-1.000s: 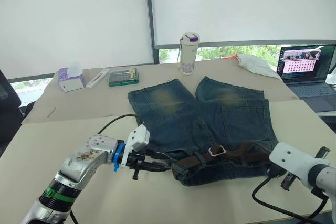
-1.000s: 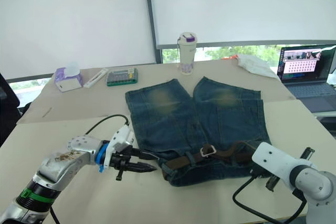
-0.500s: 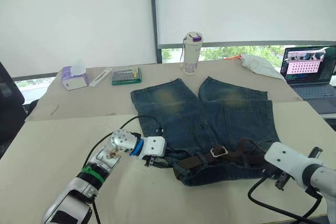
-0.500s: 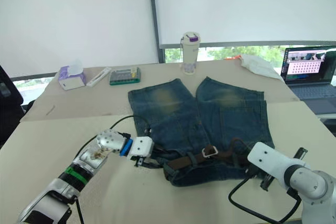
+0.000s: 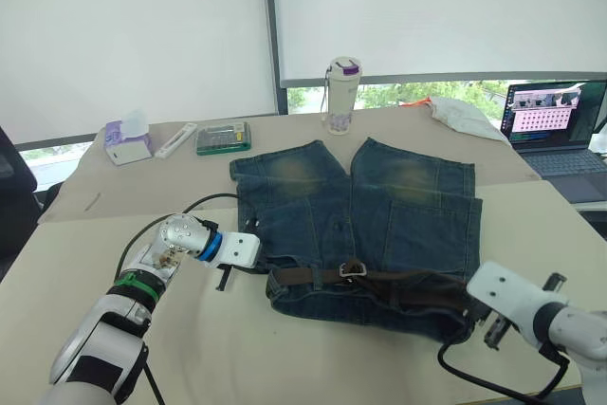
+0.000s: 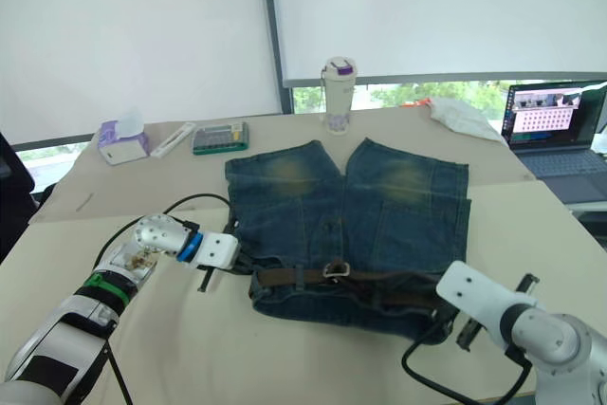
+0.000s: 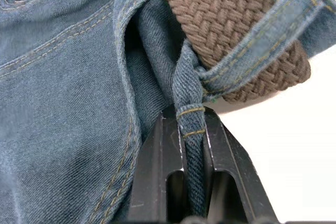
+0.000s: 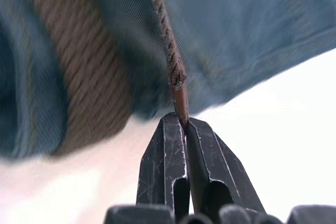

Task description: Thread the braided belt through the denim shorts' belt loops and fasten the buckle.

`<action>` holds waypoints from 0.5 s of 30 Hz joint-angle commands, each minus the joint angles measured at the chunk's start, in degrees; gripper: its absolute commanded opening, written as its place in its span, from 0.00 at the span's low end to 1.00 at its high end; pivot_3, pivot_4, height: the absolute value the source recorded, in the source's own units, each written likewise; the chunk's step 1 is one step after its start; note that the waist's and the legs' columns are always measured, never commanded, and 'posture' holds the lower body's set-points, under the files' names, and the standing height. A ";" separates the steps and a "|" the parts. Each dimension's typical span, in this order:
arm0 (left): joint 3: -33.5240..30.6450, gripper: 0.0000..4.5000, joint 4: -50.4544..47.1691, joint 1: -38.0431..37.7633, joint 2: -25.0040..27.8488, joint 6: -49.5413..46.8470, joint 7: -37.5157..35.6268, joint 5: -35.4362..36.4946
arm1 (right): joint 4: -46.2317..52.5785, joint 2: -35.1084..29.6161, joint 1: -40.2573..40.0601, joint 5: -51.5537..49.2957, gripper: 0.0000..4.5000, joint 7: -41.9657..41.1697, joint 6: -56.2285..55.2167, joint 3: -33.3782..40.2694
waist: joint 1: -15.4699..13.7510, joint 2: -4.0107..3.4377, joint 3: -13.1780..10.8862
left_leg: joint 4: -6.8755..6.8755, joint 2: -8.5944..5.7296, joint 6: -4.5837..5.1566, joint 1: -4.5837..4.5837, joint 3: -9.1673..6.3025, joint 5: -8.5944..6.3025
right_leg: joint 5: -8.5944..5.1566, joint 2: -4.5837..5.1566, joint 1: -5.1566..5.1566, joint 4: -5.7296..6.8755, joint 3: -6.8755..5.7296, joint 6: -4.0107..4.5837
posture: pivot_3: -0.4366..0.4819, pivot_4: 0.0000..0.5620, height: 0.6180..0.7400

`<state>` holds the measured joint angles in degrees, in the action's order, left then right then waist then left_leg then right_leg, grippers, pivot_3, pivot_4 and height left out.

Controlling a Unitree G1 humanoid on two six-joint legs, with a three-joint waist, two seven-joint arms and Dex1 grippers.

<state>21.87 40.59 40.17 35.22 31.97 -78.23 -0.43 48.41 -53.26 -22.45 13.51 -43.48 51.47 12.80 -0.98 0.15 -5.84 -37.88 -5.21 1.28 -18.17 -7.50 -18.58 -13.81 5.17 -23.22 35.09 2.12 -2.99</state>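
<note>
The denim shorts (image 5: 379, 220) lie flat on the table with the waistband toward me. The braided belt (image 5: 408, 284) runs along the waistband, and its silver buckle (image 5: 352, 269) rests near the middle. A belt loop (image 7: 265, 40) crosses the brown braid close to the belt's rounded end. My left gripper (image 7: 185, 125) is at the waistband's left end, shut on a narrow stitched strip of denim. At the waistband's right end my right gripper (image 8: 181, 123) is shut on the belt's thin tip (image 8: 178, 90).
At the far side stand a bottle (image 5: 341, 95), a green case of small parts, a white remote (image 5: 177, 139) and a tissue box (image 5: 128, 142). A laptop (image 5: 555, 125) and a white cloth (image 5: 463, 116) are at the far right. A black cable (image 5: 474, 378) loops near the right arm.
The left gripper went from beside the shorts to the waistband's left end. The waistband and buckle have shifted left, and the belt now lies straighter along it.
</note>
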 commanded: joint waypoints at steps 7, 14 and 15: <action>-1.77 0.01 -3.53 -2.37 1.66 -2.58 0.53 -0.96 | 0.30 -2.02 -5.57 2.23 0.00 -0.70 -0.63 7.07 | 0.17 -0.02 0.01 | 0.00 0.04 -0.01 0.04 0.00 0.00 | 0.00 -0.04 0.02 0.04 0.01 -0.01 | 0.48 0.27 1.00; -5.76 0.01 -8.94 -4.28 -0.10 -11.44 2.70 4.22 | 2.91 3.85 -0.64 -4.16 0.00 -1.10 0.95 7.90 | 0.25 0.01 0.00 | 0.00 0.05 -0.01 0.04 0.00 0.00 | 0.00 -0.06 0.02 0.04 0.00 -0.01 | 0.48 0.27 1.00; -6.73 0.01 -10.89 -4.89 -0.37 -14.09 2.36 6.07 | 3.82 6.07 0.84 -6.58 0.00 -1.69 1.85 8.21 | 0.28 0.01 0.00 | 0.00 0.06 -0.01 0.03 0.00 0.00 | 0.00 -0.05 0.02 0.04 0.01 -0.01 | 0.48 0.27 1.00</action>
<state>18.02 33.16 35.30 35.04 21.64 -76.28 2.08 49.14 -48.86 -23.35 10.30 -44.64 51.97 19.10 -0.70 0.16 -5.84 -37.87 -5.14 1.28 -18.13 -7.51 -18.58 -13.81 5.12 -23.21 35.15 2.15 -3.00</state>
